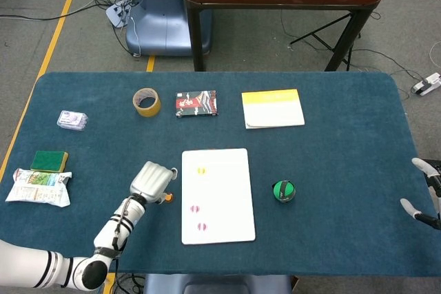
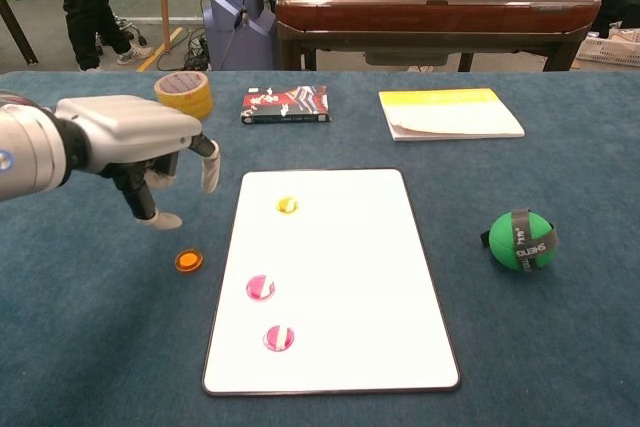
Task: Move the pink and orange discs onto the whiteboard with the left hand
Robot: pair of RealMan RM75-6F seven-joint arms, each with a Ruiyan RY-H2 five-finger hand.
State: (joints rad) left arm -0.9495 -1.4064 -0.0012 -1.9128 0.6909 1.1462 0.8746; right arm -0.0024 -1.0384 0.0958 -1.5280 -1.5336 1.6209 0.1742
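Observation:
The whiteboard [image 1: 227, 184] [image 2: 350, 267] lies flat in the middle of the blue table. On it rest a yellow-orange disc [image 1: 200, 170] [image 2: 287, 205] near the far left corner and two pink discs [image 1: 195, 208] [image 2: 260, 287], [image 1: 201, 226] [image 2: 278, 337] lower down. Another orange disc [image 1: 167, 198] [image 2: 188, 261] lies on the cloth just left of the board. My left hand [image 1: 151, 180] [image 2: 140, 142] hovers above and left of that disc, fingers pointing down and apart, holding nothing. My right hand [image 1: 424, 194] shows at the right edge of the head view, empty.
A green ball [image 1: 283, 191] [image 2: 520, 240] sits right of the board. Behind it lie a yellow notebook [image 1: 273, 108] [image 2: 450, 113], a card pack [image 1: 196, 103] [image 2: 285, 105] and a tape roll [image 1: 146, 102] [image 2: 184, 93]. A sponge [image 1: 49, 161] and packets lie far left.

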